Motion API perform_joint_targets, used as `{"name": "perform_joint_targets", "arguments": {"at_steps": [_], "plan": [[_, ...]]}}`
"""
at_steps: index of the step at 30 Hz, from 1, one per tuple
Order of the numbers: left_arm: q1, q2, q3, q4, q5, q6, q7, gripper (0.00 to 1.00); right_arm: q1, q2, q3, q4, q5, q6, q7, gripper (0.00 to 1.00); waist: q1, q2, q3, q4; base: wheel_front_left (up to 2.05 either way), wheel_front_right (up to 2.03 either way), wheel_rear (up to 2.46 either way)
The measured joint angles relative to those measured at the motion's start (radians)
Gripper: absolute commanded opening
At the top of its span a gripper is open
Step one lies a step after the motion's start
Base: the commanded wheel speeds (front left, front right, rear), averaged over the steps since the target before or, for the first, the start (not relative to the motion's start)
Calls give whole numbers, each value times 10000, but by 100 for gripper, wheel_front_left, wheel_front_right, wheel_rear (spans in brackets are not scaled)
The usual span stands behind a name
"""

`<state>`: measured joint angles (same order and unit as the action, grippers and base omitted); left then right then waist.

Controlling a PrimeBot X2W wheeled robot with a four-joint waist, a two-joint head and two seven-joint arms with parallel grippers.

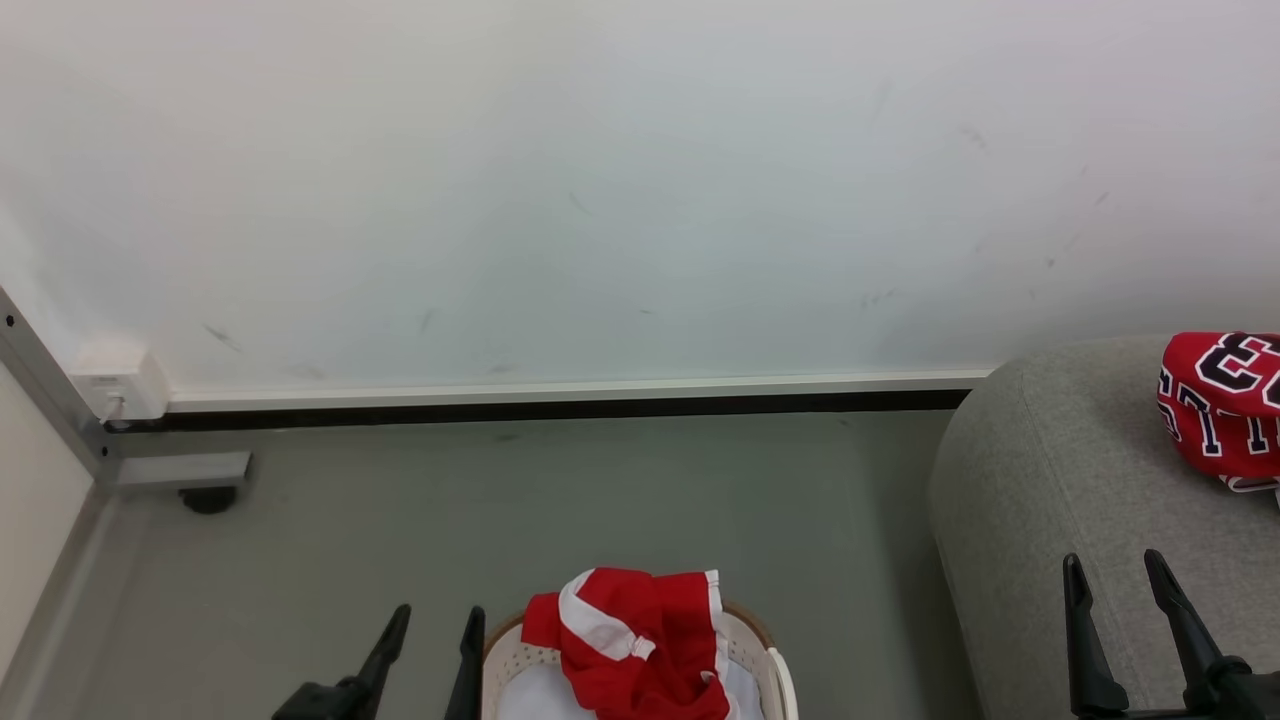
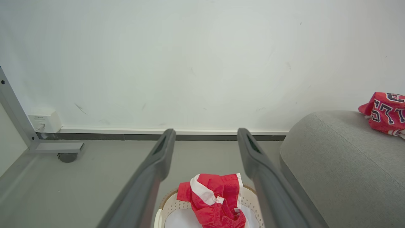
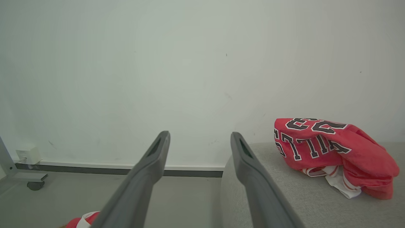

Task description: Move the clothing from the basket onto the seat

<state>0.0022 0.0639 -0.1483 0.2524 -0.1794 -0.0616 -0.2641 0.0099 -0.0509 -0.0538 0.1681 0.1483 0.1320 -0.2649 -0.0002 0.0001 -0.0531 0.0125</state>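
- The white wall and grey floor lie behind everything, and the way from basket to seat looks open
- The seat fills the right side, its rounded end near the basket; one piece of the clothing, the lettered red garment, already lies on it
- The basket sits low in the middle, and the trimmed red garment is heaped in it over a pale lining
- Likely step: reach for that heap, pinch a raised red fold alone, leave the pale layer, and lift well above the rim so the basket is not dragged
- The left gripper hovers just left of the basket and the right gripper over the seat, both spread wide and empty
- A frame foot and wall box stand far left, well apart, no hindrance
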Motion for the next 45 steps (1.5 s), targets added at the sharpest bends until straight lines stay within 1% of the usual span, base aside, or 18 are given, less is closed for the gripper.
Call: {"name": "perform_joint_targets", "arguments": {"at_steps": [7,15,19,24,29,32,35,37,38,39,40,45], "plan": [[0,-71,111,0,117,-98,0,100,-23,2,104,29,27,0,0,100,1,0,69,-36,0,0,0],[-83,-115,111,40,234,-188,0,100,-152,4,178,-10,27,0,2,100,2,0,273,-302,0,0,0],[-410,-127,-67,288,337,-263,0,100,-416,6,291,-109,31,0,0,100,2,0,494,-514,0,0,0],[-980,-140,-295,928,468,-345,0,100,-679,10,447,-311,121,0,2,100,2,0,845,-769,0,0,0],[-2157,-98,-527,2213,780,-261,211,100,-1355,4,527,-688,345,0,0,100,3,0,1604,-1146,0,0,0],[-3040,-42,-719,3141,1060,-224,700,100,-1705,2,711,-915,504,0,0,100,3,0,2168,-1400,0,0,0],[-3849,-63,-771,4071,989,-228,1244,100,-2056,6,930,-1043,796,0,0,100,4,0,2759,-1657,0,0,0],[-4332,-15,-922,4765,1137,-209,1620,100,-2307,8,1085,-1072,876,0,0,100,4,0,3161,-1837,0,0,0],[-4829,10,-926,5436,1141,-178,2063,100,-2621,8,1229,-1189,997,0,0,100,4,0,3588,-2026,0,0,0],[-4829,10,-926,5436,1141,-178,2063,100,-2621,8,1229,-1189,997,0,0,100,4,0,3588,-2026,0,0,0],[-5062,56,-988,5753,1193,-159,2311,100,-2774,6,1283,-1256,1057,0,0,100,5,0,3803,-2118,0,0,0],[-6264,198,-940,7116,1271,207,2997,100,-3367,-4,1381,-1595,1511,0,0,100,5,0,4974,-2519,0,0,0]]}}
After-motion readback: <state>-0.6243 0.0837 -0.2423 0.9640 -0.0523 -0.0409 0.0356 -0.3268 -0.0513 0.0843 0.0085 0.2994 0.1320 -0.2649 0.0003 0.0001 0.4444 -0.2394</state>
